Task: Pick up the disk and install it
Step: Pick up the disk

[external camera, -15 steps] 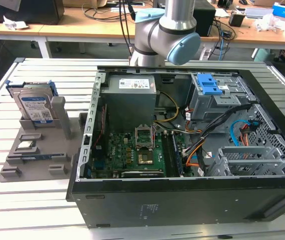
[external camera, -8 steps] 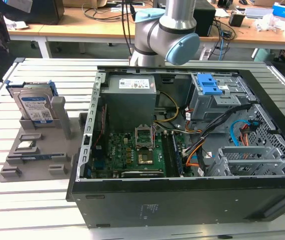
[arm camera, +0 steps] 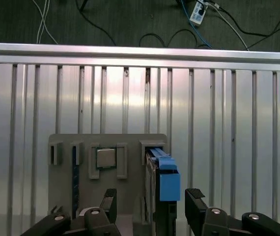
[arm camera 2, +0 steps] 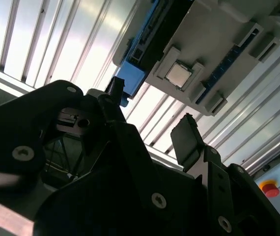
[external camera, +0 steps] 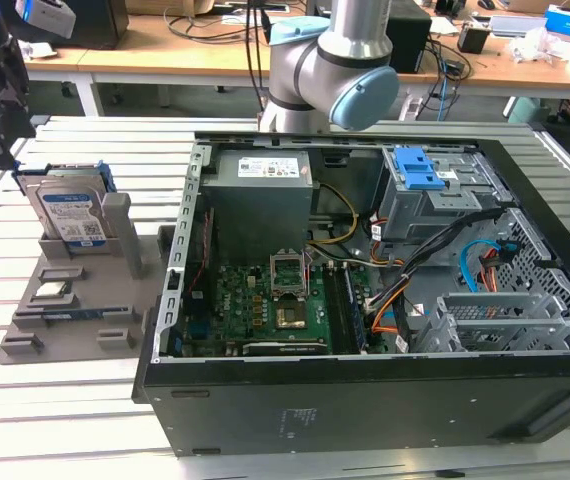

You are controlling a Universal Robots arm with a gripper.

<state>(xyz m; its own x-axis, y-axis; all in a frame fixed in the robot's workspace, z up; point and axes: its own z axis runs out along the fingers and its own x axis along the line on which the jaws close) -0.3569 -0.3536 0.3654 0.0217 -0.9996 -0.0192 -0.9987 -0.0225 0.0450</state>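
Task barely begun. The disk [external camera: 68, 215] is not yet picked up. It is stood on edge in a slot of the grey holder [external camera: 65, 340], on the slatted table [external camera: 65, 420] at the exterior view's left, outside the open case [external camera: 365, 400] and well apart from its drive cage [external camera: 435, 200]. Both the pick and the install are judged to be left.

The gripper [arm camera: 152, 195] is held above the disk, released, with its fingers [arm camera: 195, 199] spread wide and nothing gripped. In the first wrist view the disk's top edge is lined up between the two fingers. No contact is seen, and a gap is left between gripper and disk in the exterior view. The step in hand is judged to be the approach for the grasp.

Disk: flat, rectangular, silver-grey. A white-and-blue label is carried on the broad face, which is turned toward the exterior camera. A bright blue bracket is wrapped round the edges and is seen end-on as a blue block in both wrist views.

A chip [arm camera: 105, 158] is laid flat in the holder just beside the disk's slot.
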